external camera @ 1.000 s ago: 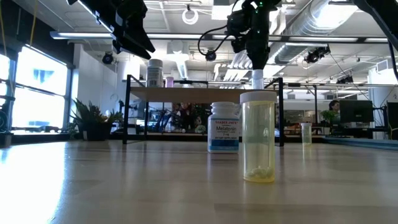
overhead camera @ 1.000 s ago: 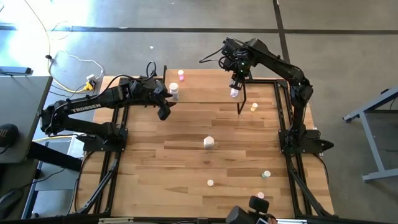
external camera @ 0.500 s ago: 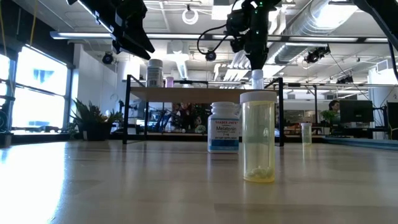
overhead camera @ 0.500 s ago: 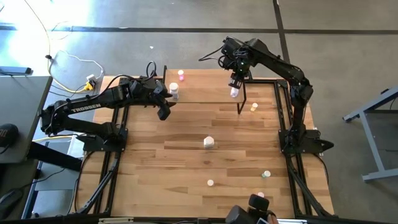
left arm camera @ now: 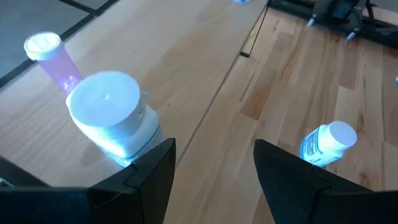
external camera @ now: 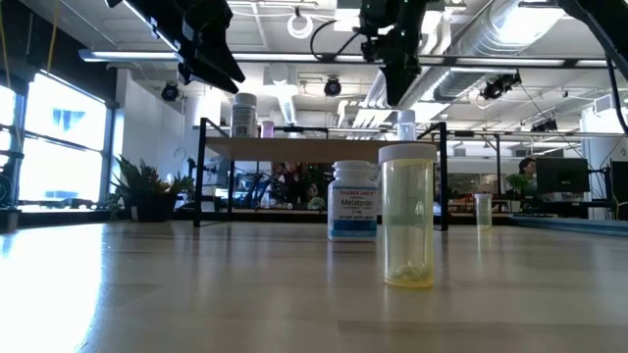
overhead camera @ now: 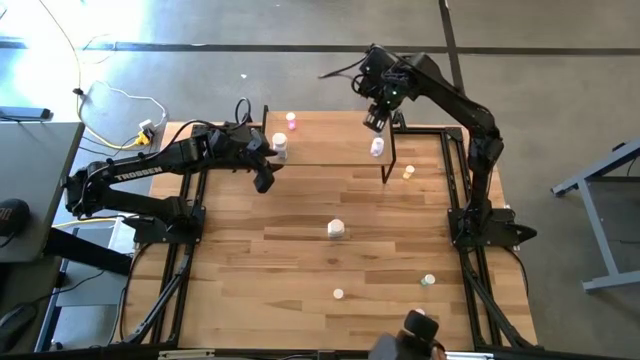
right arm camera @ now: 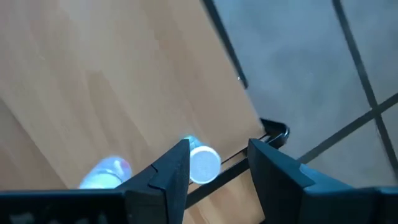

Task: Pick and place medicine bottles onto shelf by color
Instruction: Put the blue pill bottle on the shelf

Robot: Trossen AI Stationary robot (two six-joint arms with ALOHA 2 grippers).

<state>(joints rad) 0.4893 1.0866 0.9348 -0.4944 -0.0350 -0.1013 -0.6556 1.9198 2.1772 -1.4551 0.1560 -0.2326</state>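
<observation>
right gripper (overhead camera: 374, 120) has risen off the white bottle (overhead camera: 377, 148), fingers spread.
bottle stands on the smooth light-wood shelf (overhead camera: 330, 140); left gripper (overhead camera: 264, 168) open beside a round white bottle (overhead camera: 280, 146).

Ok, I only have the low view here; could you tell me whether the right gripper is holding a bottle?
Observer: No; the right wrist view shows the right gripper open, with a white-capped bottle standing free below it.
Operator: Where on the shelf is it?
Observer: From above, near the shelf's right end.
Operator: And the left gripper?
Observer: Open and empty, beside a white bottle at the shelf's left end.
</observation>
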